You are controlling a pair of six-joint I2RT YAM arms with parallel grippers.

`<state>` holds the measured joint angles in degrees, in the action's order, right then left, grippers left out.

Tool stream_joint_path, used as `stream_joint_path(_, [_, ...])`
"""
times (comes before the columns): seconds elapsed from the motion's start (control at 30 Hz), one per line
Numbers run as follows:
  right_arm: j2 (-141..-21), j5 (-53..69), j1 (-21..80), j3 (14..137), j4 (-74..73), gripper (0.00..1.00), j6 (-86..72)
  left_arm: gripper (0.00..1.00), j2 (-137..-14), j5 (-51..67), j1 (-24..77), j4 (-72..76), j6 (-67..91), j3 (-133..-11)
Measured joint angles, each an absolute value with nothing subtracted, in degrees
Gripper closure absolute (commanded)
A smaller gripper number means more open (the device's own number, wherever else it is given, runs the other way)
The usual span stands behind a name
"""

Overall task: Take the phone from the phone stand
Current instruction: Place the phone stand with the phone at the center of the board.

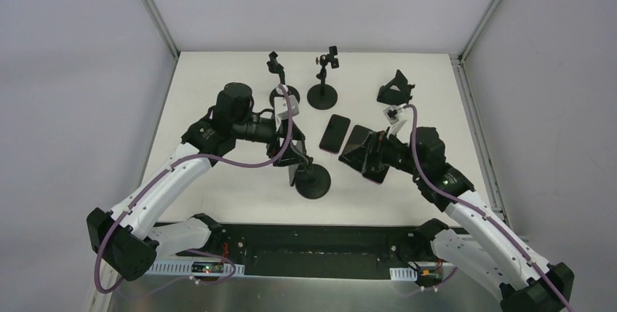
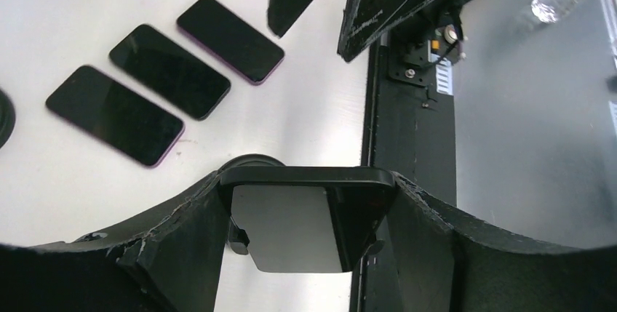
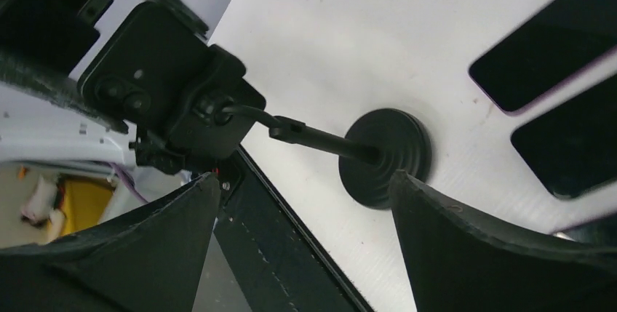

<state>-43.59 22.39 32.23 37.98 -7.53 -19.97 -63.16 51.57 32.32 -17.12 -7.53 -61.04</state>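
The phone [image 2: 306, 178] is a black handset held upright in the clamp of the phone stand [image 3: 211, 116]. My left gripper [image 2: 305, 181] is shut on the phone, one finger pressed against each side edge. In the top view the left gripper [image 1: 289, 153] sits just left of the stand's round base [image 1: 313, 181]. The right wrist view shows the phone's back [image 3: 138, 72] with its camera lenses, the stand's thin stem [image 3: 320, 141] and the base [image 3: 385, 156]. My right gripper [image 3: 305, 203] is open and holds nothing. It hovers right of the stand [image 1: 367, 156].
Three more dark phones [image 2: 231, 38] [image 2: 169, 70] [image 2: 115, 113] lie flat on the white table, under and beside the right gripper. Further stands rise at the back [image 1: 284, 86] [image 1: 322, 83] [image 1: 396, 90]. A black rail [image 1: 305, 243] runs along the near edge.
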Motion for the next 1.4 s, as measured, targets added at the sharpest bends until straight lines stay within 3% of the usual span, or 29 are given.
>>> stream_joint_path(0.3, [-47.18,36.84,37.5,35.48,4.86,0.1,-3.29,1.0,-64.97,61.69,32.34,-17.02,-14.06,-61.04])
stream_joint_path(0.53, [-47.92,40.77,41.93,34.7,7.6,0.09,4.78,1.0,-65.78,65.45,32.32,-16.99,-17.17,-61.04])
stream_joint_path(1.4, [-40.73,37.04,47.92,28.18,8.23,0.09,14.79,1.0,-65.8,83.22,32.62,-15.64,-27.99,-61.01])
